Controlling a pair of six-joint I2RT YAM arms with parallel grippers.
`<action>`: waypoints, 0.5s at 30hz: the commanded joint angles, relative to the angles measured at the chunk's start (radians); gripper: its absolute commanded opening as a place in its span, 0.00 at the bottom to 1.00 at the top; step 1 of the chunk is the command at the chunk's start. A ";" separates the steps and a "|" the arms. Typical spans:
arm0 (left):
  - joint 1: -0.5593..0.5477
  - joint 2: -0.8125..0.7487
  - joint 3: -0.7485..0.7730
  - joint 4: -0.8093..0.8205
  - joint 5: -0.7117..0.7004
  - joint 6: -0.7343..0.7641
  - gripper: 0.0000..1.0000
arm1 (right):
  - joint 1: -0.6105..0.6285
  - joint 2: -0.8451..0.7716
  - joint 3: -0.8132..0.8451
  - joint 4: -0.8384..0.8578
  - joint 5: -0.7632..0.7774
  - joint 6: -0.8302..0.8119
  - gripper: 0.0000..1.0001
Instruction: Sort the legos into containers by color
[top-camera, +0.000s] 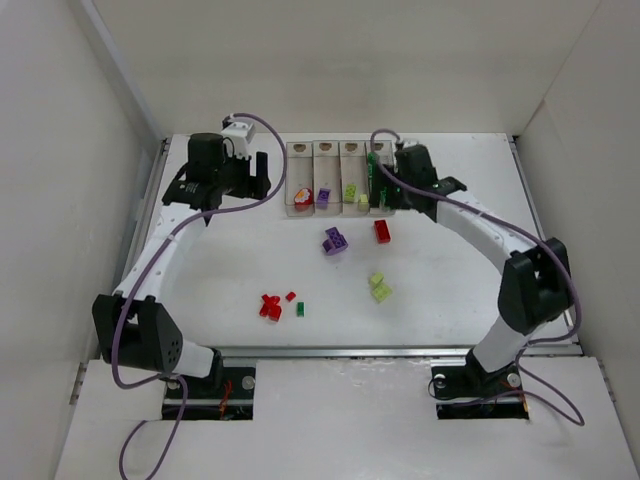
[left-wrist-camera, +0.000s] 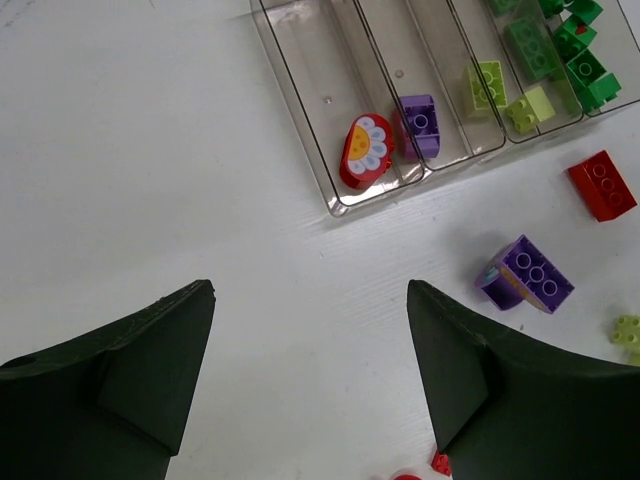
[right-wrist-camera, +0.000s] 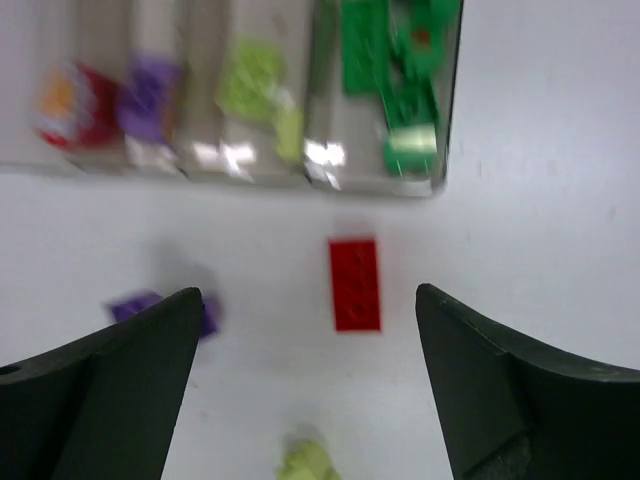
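Standing near the far edge of the table (top-camera: 460, 290), the containers (top-camera: 326, 152) formed a row of four joined clear bins running left to right. Each bin's long axis pointed from the far edge toward the near one, with the round holes at the far ends. A red flower piece (left-wrist-camera: 367, 150) lay at the near end of the leftmost bin, set on a diagonal. A purple brick (left-wrist-camera: 418, 122) sat in the second bin, yellow-green bricks (left-wrist-camera: 487, 82) in the third, and green bricks (right-wrist-camera: 395, 60) were piled in the rightmost.

Just off the row's near right corner lay a red brick (right-wrist-camera: 355, 284), flat and studs down, its long axis roughly parallel to the bins. A purple block (left-wrist-camera: 525, 275) lay to its left, skewed diagonally. Nearer the middle of the table sat a yellow-green pair (top-camera: 379, 287). Further left was a red cluster (top-camera: 269, 306) with a small green brick (top-camera: 300, 309) beside it.

The left gripper (left-wrist-camera: 310, 287) hovered off the row's left end, jaws spread wide with nothing between them. The right gripper (right-wrist-camera: 310, 290) hung by the row's right end, jaws likewise apart and empty.
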 joint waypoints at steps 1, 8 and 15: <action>-0.005 0.015 0.003 0.023 -0.007 -0.002 0.75 | 0.032 0.041 -0.138 -0.126 0.050 -0.039 0.91; -0.040 0.024 0.021 0.023 -0.007 -0.002 0.75 | 0.023 0.150 -0.117 -0.031 0.028 -0.062 0.82; -0.049 0.024 0.032 0.032 -0.016 0.009 0.75 | 0.023 0.297 -0.022 -0.054 0.064 -0.111 0.59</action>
